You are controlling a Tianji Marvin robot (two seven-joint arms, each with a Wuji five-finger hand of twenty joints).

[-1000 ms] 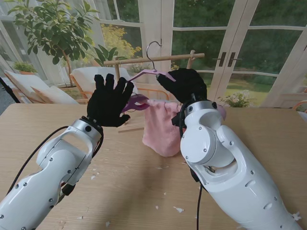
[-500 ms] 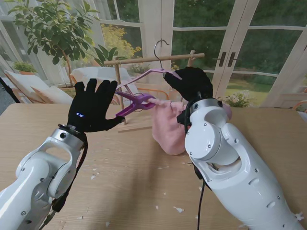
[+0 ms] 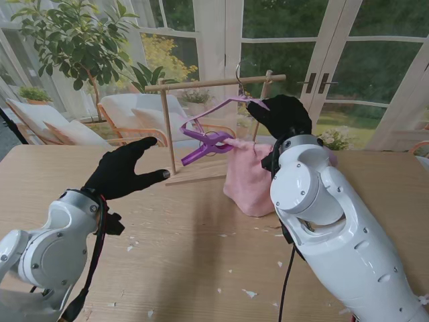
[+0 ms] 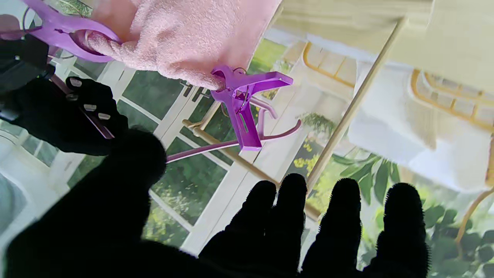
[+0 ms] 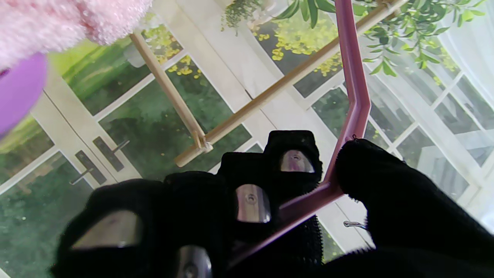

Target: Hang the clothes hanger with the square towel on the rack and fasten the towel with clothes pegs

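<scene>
My right hand [image 3: 280, 115] is shut on the top of the pink clothes hanger [image 3: 221, 105], holding it up just in front of the wooden rack's bar [image 3: 213, 83]; the wire hook [image 3: 239, 71] reaches the bar's height. In the right wrist view my fingers [image 5: 251, 197] pinch the hanger's arm [image 5: 357, 96]. The pink square towel [image 3: 249, 176] hangs from the hanger, with a purple peg [image 3: 206, 145] clipped at its left end and another [image 4: 241, 100] seen in the left wrist view. My left hand [image 3: 124, 171] is open, high over the table to the left of the rack, holding nothing.
The rack's upright post [image 3: 165, 127] and its base stand on the wooden table [image 3: 201, 261] between my two hands. Small white scraps [image 3: 249, 293] lie on the table nearer to me. Glass doors and a plant are behind.
My right hand has carried the hanger and towel to the right toward the rack's bar. My left hand has moved away to the left and turned sideways.
</scene>
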